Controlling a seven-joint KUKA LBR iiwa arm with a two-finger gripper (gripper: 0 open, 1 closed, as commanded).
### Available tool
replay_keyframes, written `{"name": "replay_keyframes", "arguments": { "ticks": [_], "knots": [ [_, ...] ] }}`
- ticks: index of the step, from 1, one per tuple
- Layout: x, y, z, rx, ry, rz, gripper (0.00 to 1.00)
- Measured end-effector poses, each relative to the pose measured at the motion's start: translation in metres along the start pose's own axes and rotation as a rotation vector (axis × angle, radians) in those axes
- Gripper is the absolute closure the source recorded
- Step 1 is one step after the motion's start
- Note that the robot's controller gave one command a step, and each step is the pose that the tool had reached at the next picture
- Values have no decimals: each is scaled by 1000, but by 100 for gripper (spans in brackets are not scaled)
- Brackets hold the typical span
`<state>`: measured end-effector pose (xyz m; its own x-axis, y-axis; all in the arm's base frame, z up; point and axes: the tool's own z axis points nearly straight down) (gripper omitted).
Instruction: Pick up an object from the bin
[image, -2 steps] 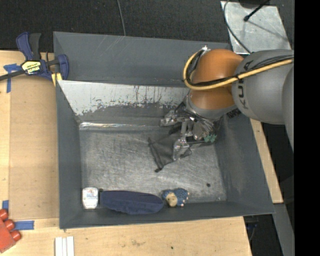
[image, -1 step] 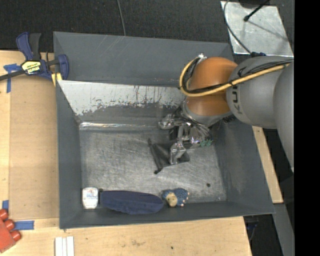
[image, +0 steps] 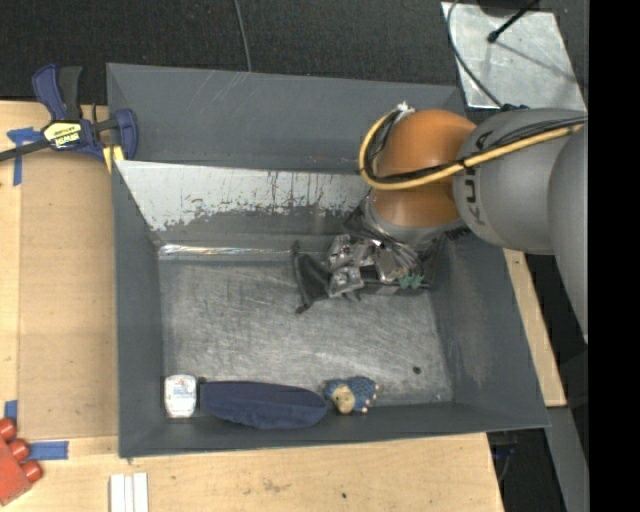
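While gripper (image: 328, 280) hangs, blue pouch (image: 262, 405) lies left-right.

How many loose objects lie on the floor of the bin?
3, all along the near wall: a small white container in the left corner, a dark blue cloth beside it, a small blue toy right of that. The arm may hide others.

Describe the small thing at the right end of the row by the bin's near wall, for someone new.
Follow the near wall of the grey bin: three things lie in a row. Right of the long dark blue cloth sits a small blue lump, alone in showing a tan patch.
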<state>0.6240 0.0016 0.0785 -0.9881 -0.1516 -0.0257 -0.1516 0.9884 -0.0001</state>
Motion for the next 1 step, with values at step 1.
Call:
{"name": "replay_keyframes", "arguments": {
  "ticks": [1],
  "knots": [
    [-10, -9, -203, 2, 12, -84, 100]
  ]
}}
